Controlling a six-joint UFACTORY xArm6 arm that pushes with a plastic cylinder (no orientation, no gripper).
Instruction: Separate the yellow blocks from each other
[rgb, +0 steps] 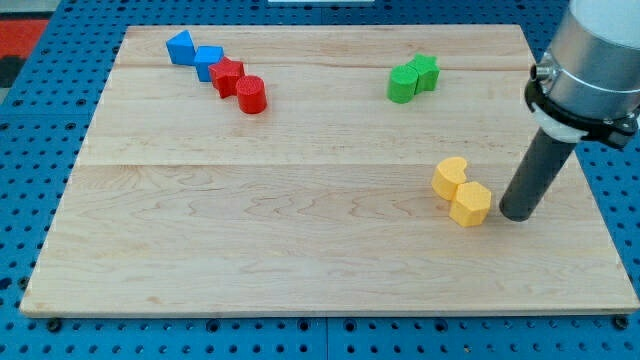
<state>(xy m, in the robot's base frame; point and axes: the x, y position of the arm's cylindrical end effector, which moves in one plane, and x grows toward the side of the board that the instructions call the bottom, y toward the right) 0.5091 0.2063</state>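
Observation:
Two yellow blocks touch each other at the view's lower right: a yellow heart-shaped block (449, 177) and, just below and right of it, a yellow hexagonal block (470, 203). My tip (517, 214) rests on the board just to the right of the yellow hexagonal block, a small gap away from it. The dark rod rises from the tip up to the grey arm at the view's upper right.
A blue triangular block (180, 47), a blue block (208, 62), a red star block (228, 76) and a red cylinder (251, 95) form a chain at the top left. A green cylinder (403, 84) and green star block (425, 71) touch at top right. The wooden board (300, 220) lies on a blue pegboard.

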